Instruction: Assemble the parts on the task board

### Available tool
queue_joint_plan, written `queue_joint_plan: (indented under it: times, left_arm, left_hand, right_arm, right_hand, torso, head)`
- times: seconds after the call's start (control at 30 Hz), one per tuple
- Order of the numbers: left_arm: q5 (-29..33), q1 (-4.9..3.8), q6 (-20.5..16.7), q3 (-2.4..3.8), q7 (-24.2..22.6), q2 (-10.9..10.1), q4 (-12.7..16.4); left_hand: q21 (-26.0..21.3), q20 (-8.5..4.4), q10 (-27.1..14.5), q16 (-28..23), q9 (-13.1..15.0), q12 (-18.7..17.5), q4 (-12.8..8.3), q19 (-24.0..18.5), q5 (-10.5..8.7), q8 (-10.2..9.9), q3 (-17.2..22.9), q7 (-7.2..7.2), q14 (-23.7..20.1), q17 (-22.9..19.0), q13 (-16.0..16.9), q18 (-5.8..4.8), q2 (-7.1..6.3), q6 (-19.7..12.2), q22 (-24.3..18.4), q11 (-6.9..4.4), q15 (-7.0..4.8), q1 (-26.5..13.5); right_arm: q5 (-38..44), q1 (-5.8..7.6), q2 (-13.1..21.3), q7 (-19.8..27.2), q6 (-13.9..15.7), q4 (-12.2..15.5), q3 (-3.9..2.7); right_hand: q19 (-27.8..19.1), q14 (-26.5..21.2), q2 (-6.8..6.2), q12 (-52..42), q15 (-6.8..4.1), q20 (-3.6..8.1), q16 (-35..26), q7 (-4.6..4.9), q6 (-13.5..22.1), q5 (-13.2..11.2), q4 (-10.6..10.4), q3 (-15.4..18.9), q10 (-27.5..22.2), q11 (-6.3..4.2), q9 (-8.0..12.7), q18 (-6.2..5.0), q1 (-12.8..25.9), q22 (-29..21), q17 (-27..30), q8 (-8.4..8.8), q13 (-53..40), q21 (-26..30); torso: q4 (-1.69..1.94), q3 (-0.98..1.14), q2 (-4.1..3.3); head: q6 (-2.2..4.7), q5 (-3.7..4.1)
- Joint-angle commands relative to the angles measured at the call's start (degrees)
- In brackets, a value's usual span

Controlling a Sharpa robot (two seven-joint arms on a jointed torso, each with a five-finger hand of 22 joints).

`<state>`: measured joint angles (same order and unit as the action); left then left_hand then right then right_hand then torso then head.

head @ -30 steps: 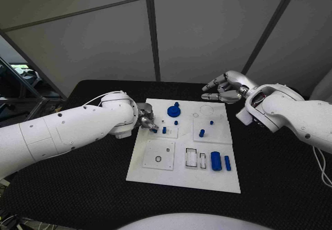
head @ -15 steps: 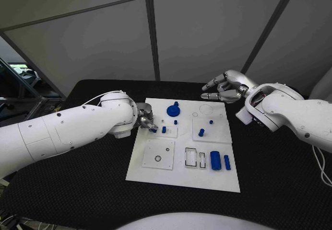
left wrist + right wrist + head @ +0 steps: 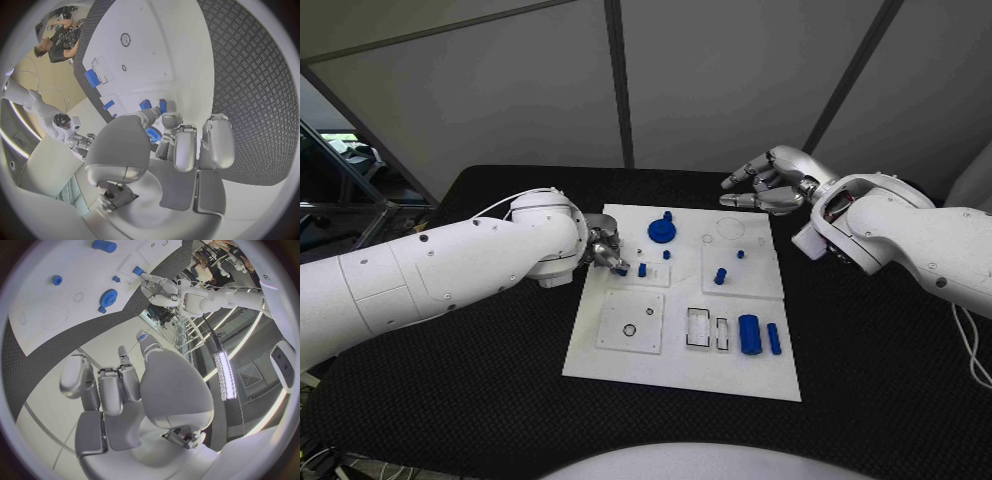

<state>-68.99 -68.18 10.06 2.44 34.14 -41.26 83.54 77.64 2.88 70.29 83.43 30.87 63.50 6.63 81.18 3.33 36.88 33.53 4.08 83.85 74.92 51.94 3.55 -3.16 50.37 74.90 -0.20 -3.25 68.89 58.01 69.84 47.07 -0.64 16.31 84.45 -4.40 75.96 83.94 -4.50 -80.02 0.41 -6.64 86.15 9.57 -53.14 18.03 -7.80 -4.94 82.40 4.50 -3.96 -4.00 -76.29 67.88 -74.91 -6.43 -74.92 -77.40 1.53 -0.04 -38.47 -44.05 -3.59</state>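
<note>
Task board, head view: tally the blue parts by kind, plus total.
blue gear: 1
small upright pegs: 5
long pieces lying flat: 2
blue piece pinched in the left hand: 1
Total: 9

The board (image 3: 635,365) lay in the middle of the table (image 3: 459,400). The left hand (image 3: 604,252) hung over the board's left edge, just beside a small peg (image 3: 642,270). The gear (image 3: 661,233) sat behind that peg. Two long pieces (image 3: 749,335) lay side by side toward the near right. The right hand (image 3: 764,187) hovered behind the board's far right corner.
</note>
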Motion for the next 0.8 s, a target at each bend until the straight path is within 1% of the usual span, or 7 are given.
queue_joint_plan:
  times: [0.03, 0.17, 0.33, 0.47, 0.8]
  left_arm:
    - [-0.3, 0.20, 1.7, -0.22, 0.6, 0.1, -0.3]
    - [0.1, 0.20, 1.6, -0.22, 0.7, 0.4, -0.8]
    - [0.2, 0.20, 1.6, -0.24, 0.7, 0.7, -1.2]
    - [0.3, 0.20, 1.4, -0.25, 0.7, 0.9, -1.5]
    - [0.3, 0.19, 1.3, -0.26, 0.7, 1.2, -1.8]
  left_hand:
    - [0.3, -0.04, 0.3, 0.4, 0.1, 0.3, -4.7, 0.2, 0.20, 0.3, 5.2, -0.37, 4.0, 9.5, 0.0, 0.05, 0.30, 0.0, 3.6, -0.22, -0.37, -0.5]
    - [0.4, -0.10, 0.7, 0.6, 0.1, 0.5, -3.9, 0.4, 0.13, 0.7, 5.1, -0.65, 4.1, 9.7, 0.1, -0.01, -0.18, 0.5, 3.8, -0.39, -0.47, -2.8]
    - [0.8, -0.31, 1.3, 1.6, -0.1, 0.8, -2.3, 0.8, 0.06, 0.9, 3.6, -1.06, 4.5, 10.6, 0.4, -0.13, -1.03, 1.5, 4.3, -0.71, -0.72, -6.2]
    - [1.3, -0.56, 2.0, 2.3, -0.5, 1.1, -1.4, 1.3, 0.06, 0.8, 2.4, -1.44, 4.8, 11.2, 0.7, -0.29, -1.43, 2.5, 4.9, -1.03, -1.00, -8.2]
    - [1.8, -0.83, 2.7, 2.4, -1.0, 1.3, -0.6, 1.8, 0.04, 0.6, 0.6, -1.70, 4.9, 11.2, 1.1, -0.47, -1.78, 3.6, 5.5, -1.26, -1.22, -10.1]
  right_arm:
    - [0.1, 0.10, 0.0, 0.2, -0.3, 0.1, -0.03]
    - [0.1, 0.10, 0.0, 0.3, -0.2, 0.1, -0.03]
    - [0.1, 0.10, 0.1, 0.2, -0.2, 0.1, -0.03]
    - [0.1, 0.10, 0.1, 0.2, -0.2, 0.2, -0.03]
    - [0.1, 0.10, 0.0, 0.3, -0.2, 0.1, -0.03]
  right_hand:
    - [-0.4, 4.3, 0.28, 0.2, -0.11, 0.07, -0.2, -0.03, 0.2, -0.2, -0.5, 0.0, -0.2, 0.06, 0.0, -0.87, 0.2, 0.0, -8.0, 0.34, -4.9, 0.3]
    - [-0.4, 4.3, 0.28, 0.2, -0.11, 0.07, -0.2, -0.03, 0.2, -0.2, -0.5, 0.0, -0.2, 0.06, 0.0, -0.87, 0.2, 0.0, -8.0, 0.34, -4.9, 0.3]
    - [-0.4, 4.3, 0.28, 0.2, -0.11, 0.07, -0.2, -0.03, 0.2, -0.2, -0.5, 0.0, -0.2, 0.06, 0.0, -0.87, 0.2, 0.0, -8.0, 0.34, -4.9, 0.3]
    - [-0.5, 4.3, 0.34, 0.2, -0.13, 0.08, -0.3, -0.04, 0.2, -0.2, -0.5, 0.1, -0.3, 0.05, 0.0, -0.89, 0.1, -0.1, -7.9, 0.29, -4.9, 0.4]
    - [-0.5, 4.3, 0.34, 0.2, -0.13, 0.08, -0.3, -0.04, 0.2, -0.2, -0.5, 0.1, -0.3, 0.05, 0.0, -0.89, 0.1, -0.1, -7.9, 0.29, -4.9, 0.4]
  torso:
    - [0.00, 0.02, 0.01]
    - [-0.03, 0.01, 0.00]
    - [0.00, 0.01, -0.04]
    - [-0.01, 0.00, 0.01]
    - [0.01, -0.01, 0.03]
  head:
    - [-0.05, 0.04]
    - [-0.16, 0.07]
    - [-0.19, 0.19]
    - [-0.24, 0.22]
    - [-0.34, 0.26]
